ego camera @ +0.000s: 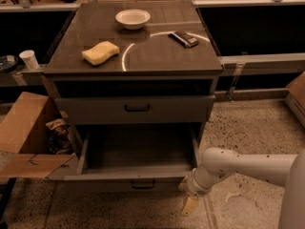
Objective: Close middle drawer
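Tool hangs low at the open drawer's front-right corner, the front running leftward; grip, can't tell.

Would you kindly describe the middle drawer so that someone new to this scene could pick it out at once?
Find the grey cabinet whose top carries a white bowl and a yellow sponge. Below its shut upper drawer, the middle drawer is the only one pulled out, with the gripper by its front's right end.
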Robot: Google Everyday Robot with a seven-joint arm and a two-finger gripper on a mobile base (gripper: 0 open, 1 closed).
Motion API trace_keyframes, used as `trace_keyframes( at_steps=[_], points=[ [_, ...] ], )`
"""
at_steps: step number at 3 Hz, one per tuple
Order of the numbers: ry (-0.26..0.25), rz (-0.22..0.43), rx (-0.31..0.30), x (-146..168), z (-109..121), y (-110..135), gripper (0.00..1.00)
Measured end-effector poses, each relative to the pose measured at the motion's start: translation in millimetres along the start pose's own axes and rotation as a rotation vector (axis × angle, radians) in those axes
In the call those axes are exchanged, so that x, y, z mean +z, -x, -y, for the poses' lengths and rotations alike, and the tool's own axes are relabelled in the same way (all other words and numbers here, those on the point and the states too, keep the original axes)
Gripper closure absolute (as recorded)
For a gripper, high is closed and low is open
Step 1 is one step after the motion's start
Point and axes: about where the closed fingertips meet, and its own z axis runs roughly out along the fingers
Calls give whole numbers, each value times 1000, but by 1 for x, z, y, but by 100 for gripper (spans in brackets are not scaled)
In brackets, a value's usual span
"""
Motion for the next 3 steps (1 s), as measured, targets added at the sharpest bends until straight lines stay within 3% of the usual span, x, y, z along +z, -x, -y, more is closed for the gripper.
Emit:
trace_keyframes(
  at_steps=[2, 3],
  points=[
    [-2, 2, -4, 0, 0, 0, 0],
    [-56, -12, -48, -4, 17, 4, 17]
  ],
)
